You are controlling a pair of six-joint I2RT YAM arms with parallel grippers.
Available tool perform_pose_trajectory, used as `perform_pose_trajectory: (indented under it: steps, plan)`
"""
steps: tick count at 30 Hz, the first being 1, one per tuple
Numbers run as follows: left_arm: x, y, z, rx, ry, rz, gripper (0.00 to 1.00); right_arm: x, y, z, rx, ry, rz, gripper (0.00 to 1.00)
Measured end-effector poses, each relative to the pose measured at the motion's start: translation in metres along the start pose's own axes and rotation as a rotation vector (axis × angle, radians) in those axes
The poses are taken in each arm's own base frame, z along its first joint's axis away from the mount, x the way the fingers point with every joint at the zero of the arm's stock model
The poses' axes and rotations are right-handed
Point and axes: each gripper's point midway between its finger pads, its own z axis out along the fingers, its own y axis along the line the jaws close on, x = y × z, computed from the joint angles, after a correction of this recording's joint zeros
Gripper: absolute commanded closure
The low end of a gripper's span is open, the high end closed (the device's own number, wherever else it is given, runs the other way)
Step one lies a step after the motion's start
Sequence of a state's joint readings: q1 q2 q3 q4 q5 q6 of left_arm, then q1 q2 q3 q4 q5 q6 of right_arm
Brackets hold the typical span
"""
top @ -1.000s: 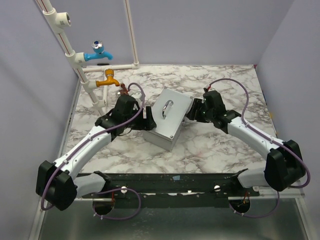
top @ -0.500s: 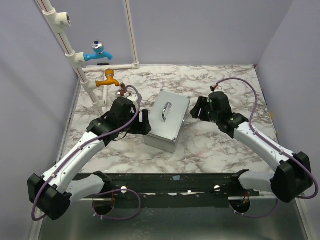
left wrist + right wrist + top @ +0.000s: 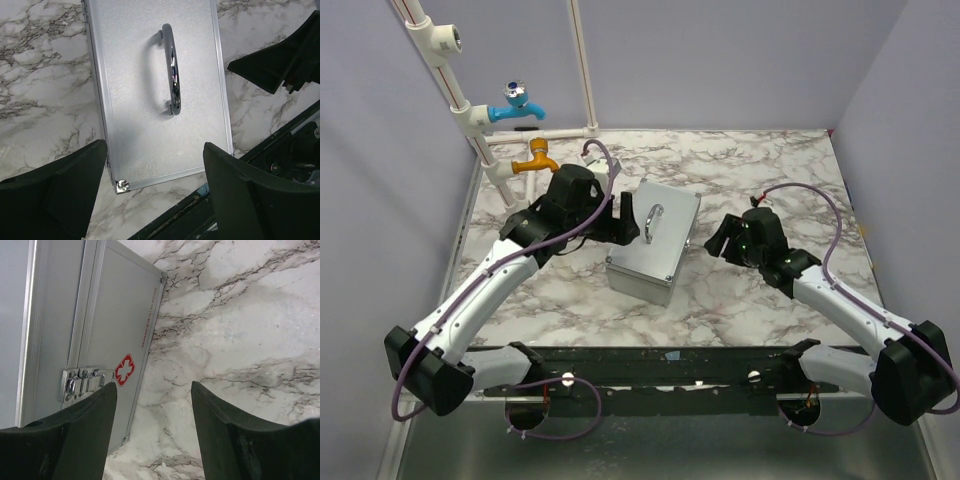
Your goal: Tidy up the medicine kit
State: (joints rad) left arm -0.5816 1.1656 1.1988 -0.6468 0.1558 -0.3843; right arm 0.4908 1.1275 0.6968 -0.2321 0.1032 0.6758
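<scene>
The medicine kit (image 3: 655,242) is a grey metal box, lid closed, standing mid-table with its silver handle (image 3: 654,220) on top. My left gripper (image 3: 625,222) is open and empty, raised at the kit's left side, above the lid. The left wrist view looks down on the lid (image 3: 145,95) and the handle (image 3: 171,70), with its fingers spread wide. My right gripper (image 3: 717,236) is open and empty, to the right of the kit and apart from it. The right wrist view shows the kit's front latch (image 3: 80,381) and a red cross mark (image 3: 124,369).
A white pipe frame with a blue tap (image 3: 515,105) and an orange tap (image 3: 537,158) stands at the back left. Purple walls close in the marble table (image 3: 770,180) on three sides. The dark arm rail (image 3: 660,365) runs along the near edge.
My left gripper has lifted, over the kit's left edge. My right gripper has drawn away from the kit to the right. The kit has turned slightly.
</scene>
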Motion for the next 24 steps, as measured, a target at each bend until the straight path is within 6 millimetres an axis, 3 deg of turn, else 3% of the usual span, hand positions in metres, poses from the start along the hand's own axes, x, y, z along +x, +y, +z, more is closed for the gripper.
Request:
perform_pose_trajectory:
  steps: [11, 19, 24]
  plan:
    - [0.010, -0.012, 0.052, 0.041, 0.109, 0.002, 0.22, 0.022, -0.003, 0.006, -0.048, -0.006, 0.168, 0.39]
    - [0.017, -0.021, 0.075, 0.052, 0.160, 0.016, 0.29, 0.028, -0.004, 0.013, -0.066, -0.008, 0.220, 0.40]
    - [0.018, -0.019, 0.084, 0.041, 0.173, 0.019, 0.45, 0.027, -0.002, 0.013, -0.077, -0.018, 0.227, 0.40]
